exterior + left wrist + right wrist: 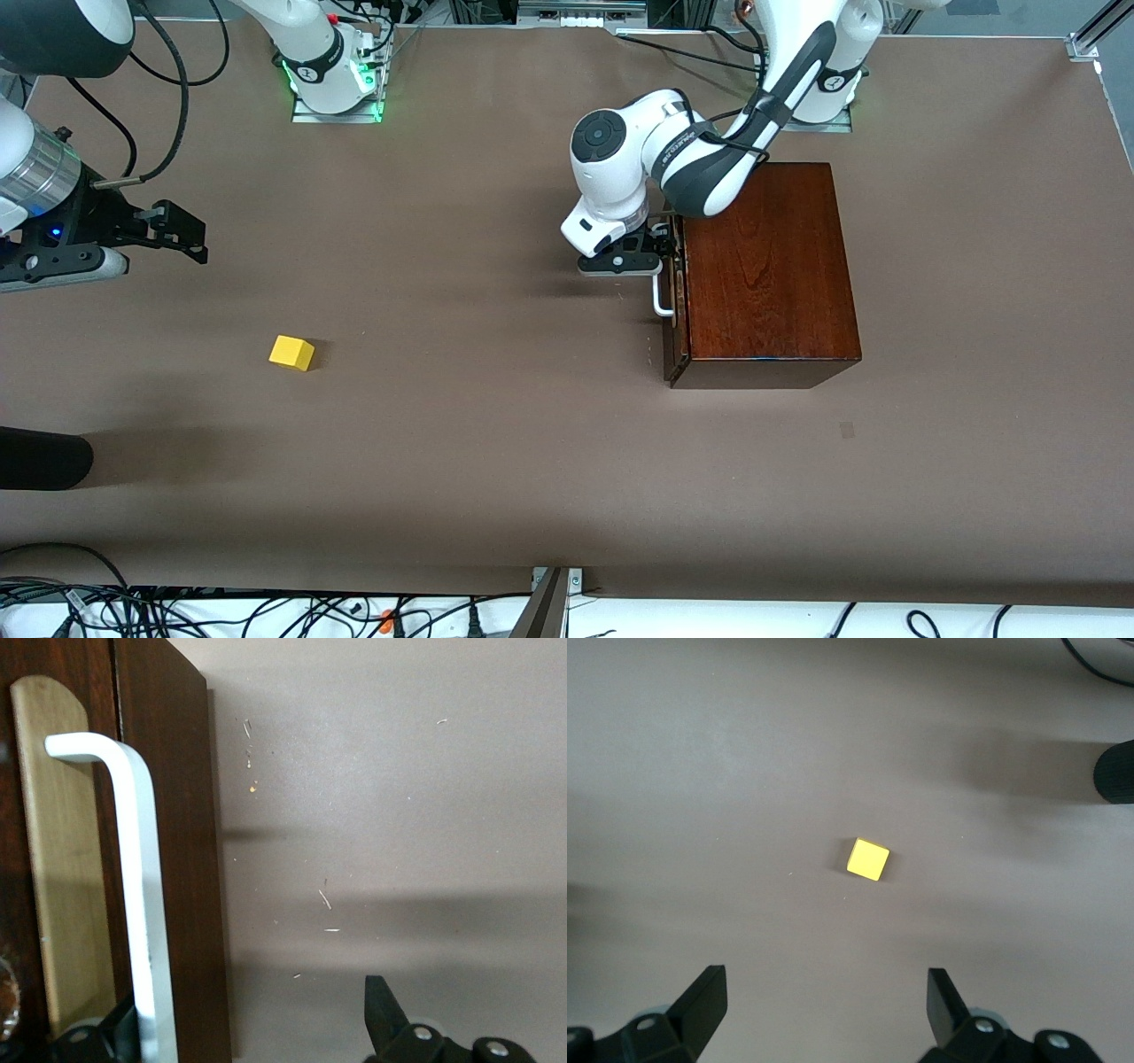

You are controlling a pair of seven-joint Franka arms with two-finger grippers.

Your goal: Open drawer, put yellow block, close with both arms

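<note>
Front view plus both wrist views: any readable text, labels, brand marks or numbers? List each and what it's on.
Lettering on the left arm's forearm: a dark printed strip, too small to read.
Round mark on the left arm's base: a logo, not legible.
Drawer, yellow block, table: no text.
Both wrist views: no text.

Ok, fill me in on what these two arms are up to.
The left gripper is at the drawer front of the wooden box, its open fingers straddling the white handle; the drawer looks shut. The right gripper hangs open over the table at the right arm's end. The yellow block lies untouched on the table.
</note>
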